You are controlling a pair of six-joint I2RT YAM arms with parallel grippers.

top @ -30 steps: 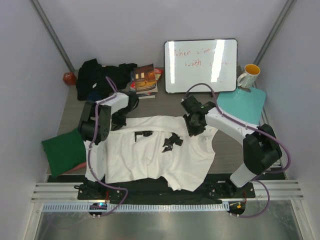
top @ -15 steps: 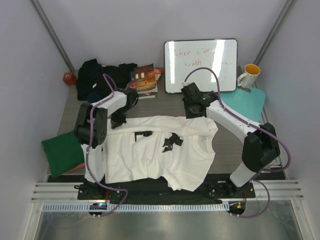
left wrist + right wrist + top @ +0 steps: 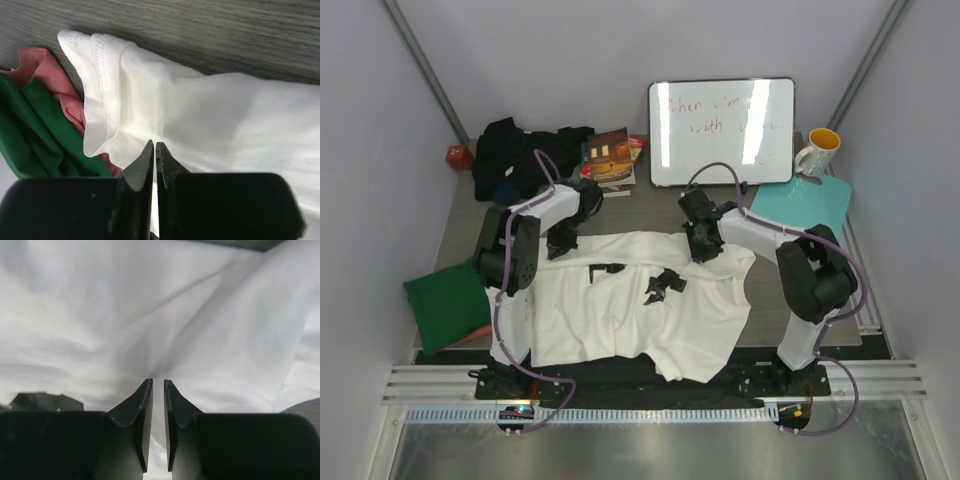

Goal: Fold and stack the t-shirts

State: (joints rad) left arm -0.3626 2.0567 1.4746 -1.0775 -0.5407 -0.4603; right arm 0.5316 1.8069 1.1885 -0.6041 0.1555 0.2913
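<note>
Jaws narrowed in last sec: left gripper (image 3: 154,146) brought together, right gripper (image 3: 155,382) still part open just above white t-shirt (image 3: 620,320) far edge. Fold lift judged imminent.

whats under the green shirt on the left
A salmon pink shirt peeks out beneath the green shirt; most of it is covered, so its fold cannot be seen.

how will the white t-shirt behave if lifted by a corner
Likely floppy: the white t-shirt lies creased and its sleeve hem curls over, so a lifted corner would probably leave the rest sagging. Its wrinkles suggest a push would bunch it rather than slide it.
</note>
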